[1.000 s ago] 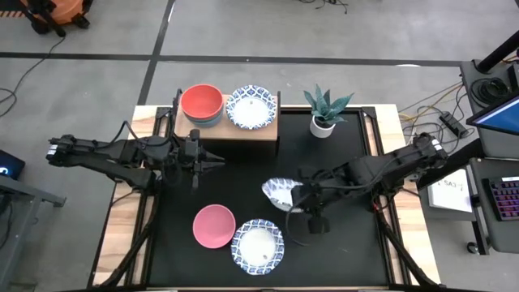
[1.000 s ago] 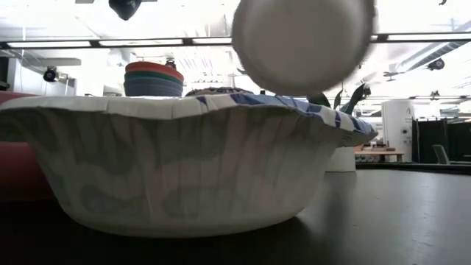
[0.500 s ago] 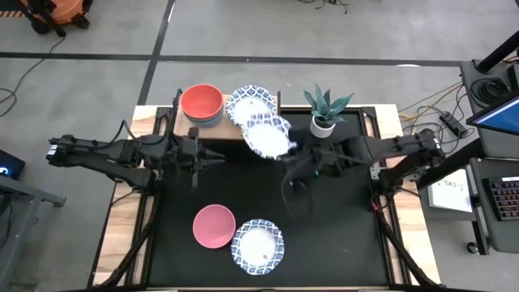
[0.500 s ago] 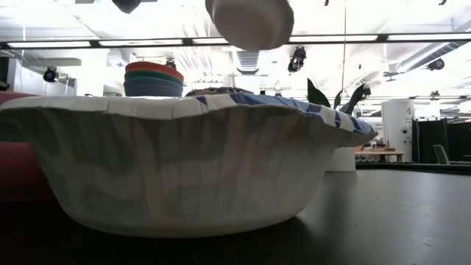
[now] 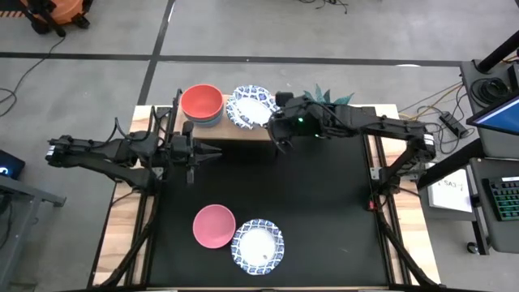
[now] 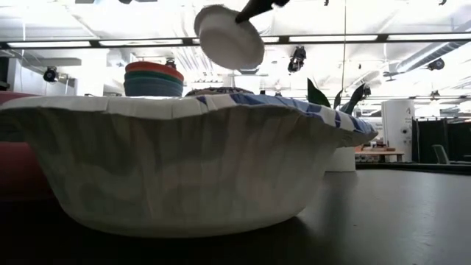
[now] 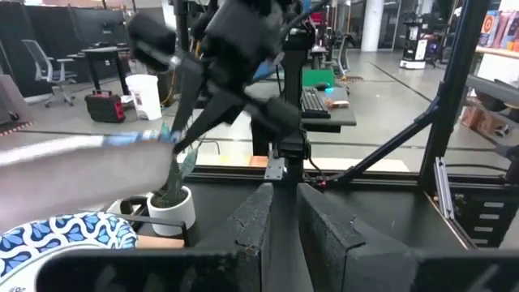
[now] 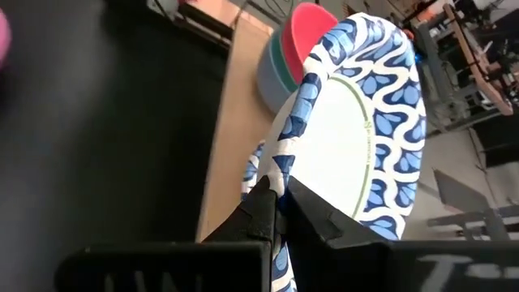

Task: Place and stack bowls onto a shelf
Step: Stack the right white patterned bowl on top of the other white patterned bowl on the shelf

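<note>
My right gripper (image 5: 274, 122) (image 8: 280, 203) is shut on a white bowl with a blue-patterned rim (image 5: 253, 109) (image 6: 228, 37). It holds the bowl tilted in the air over the right half of the wooden shelf (image 5: 242, 133). Another patterned bowl (image 8: 253, 174) (image 7: 65, 235) sits on the shelf right below it. A stack of plain bowls with red on top (image 5: 201, 104) stands on the shelf's left half. A pink bowl (image 5: 214, 225) and a patterned bowl (image 5: 258, 246) rest on the table near its near edge. My left gripper (image 5: 207, 152) waits shut, just in front of the shelf. My right gripper pinches the patterned bowl by its rim (image 8: 284, 166), one finger on the inside and one on the outside, coming from the table's right side. The bowl is lifted clear and tilted steeply, and its underside (image 6: 224, 40) faces the near side.
A potted plant in a white pot (image 7: 170, 207) stands right of the shelf, partly under my right arm (image 5: 349, 122). The middle of the black table between the shelf and the two near bowls is bare.
My right gripper has carried the patterned bowl up from the middle of the table toward the far edge and left, until it is over the shelf's right-hand bowl. The bowl has tipped more steeply on the way. The gripper stays shut on it.
</note>
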